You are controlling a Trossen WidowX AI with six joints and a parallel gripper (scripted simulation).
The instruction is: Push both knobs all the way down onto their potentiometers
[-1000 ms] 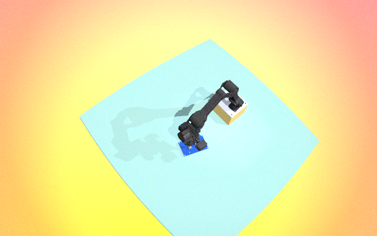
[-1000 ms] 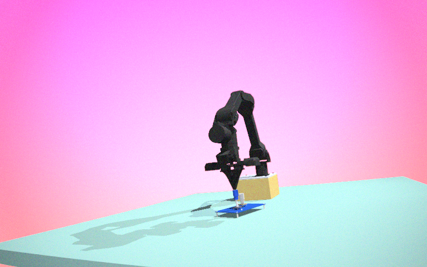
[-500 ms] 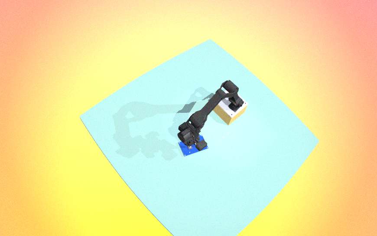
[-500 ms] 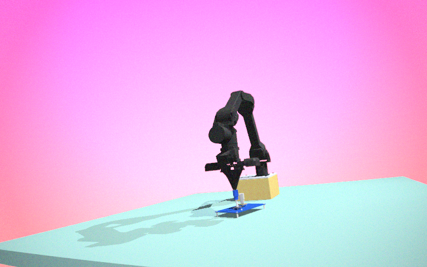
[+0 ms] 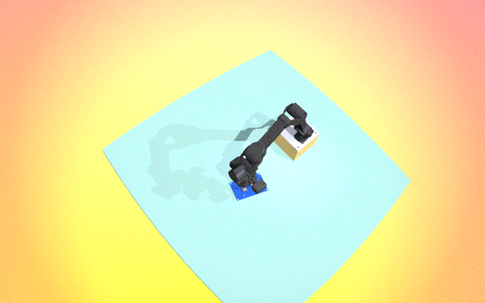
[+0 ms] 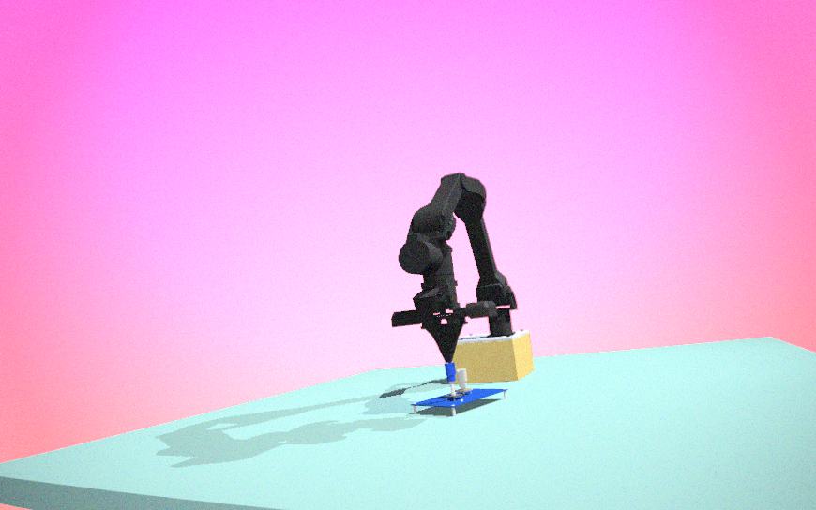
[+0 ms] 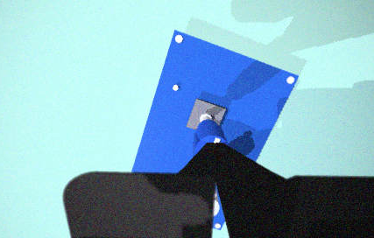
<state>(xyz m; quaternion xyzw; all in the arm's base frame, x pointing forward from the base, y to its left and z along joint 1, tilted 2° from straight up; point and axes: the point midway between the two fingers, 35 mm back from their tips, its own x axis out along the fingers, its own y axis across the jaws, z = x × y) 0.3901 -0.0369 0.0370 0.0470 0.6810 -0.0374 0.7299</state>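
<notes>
The blue circuit board (image 5: 252, 195) (image 6: 491, 395) (image 7: 159, 140) stands on short legs. A blue knob (image 6: 449, 372) (image 7: 209, 130) stands high above its grey potentiometer (image 7: 196, 113), with a length of pale shaft (image 6: 452, 388) showing between them. A white knob (image 6: 461, 378) stands behind it, lower, close to its own potentiometer; whether it touches cannot be told. My gripper (image 6: 449, 361) (image 7: 214, 150) is shut with nothing between its fingers. Its tips are at the top of the blue knob and appear to touch it. The fingers hide most of the white knob in the wrist view.
The arm's base stands on a yellow block (image 5: 304, 148) (image 6: 487, 361) with a white top, beyond the board in the exterior view. The pale turquoise table (image 5: 312, 210) (image 6: 620, 430) carries the board and block. Arm shadows fall across the table and board.
</notes>
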